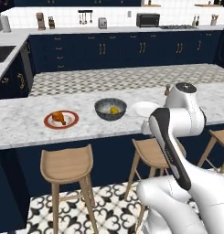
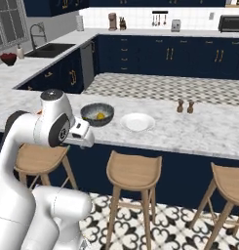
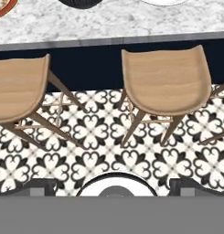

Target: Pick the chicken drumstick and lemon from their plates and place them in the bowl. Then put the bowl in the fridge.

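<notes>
The chicken drumstick [image 1: 59, 117] lies on the red-rimmed plate [image 1: 48, 122] at the left of the marble counter. To its right stands the dark speckled bowl [image 1: 104, 113] [image 2: 93, 118] with the lemon [image 1: 114, 110] [image 2: 100, 116] inside it. Right of the bowl is the plain white plate [image 1: 141, 107] [image 2: 137, 122], bare. My gripper [image 3: 115, 186] hangs in front of the counter's near edge, pointing down at the stools and floor, its dark fingertips [image 3: 38, 185] far apart, open and holding nothing. The fridge is out of view.
Wooden stools [image 1: 67, 164] [image 1: 152, 153] [image 3: 166, 77] stand under the counter's overhang on patterned floor tiles. Two small shakers [image 2: 185, 106] sit at the counter's right. My own arm [image 1: 170, 137] covers part of the white plate in the left base view.
</notes>
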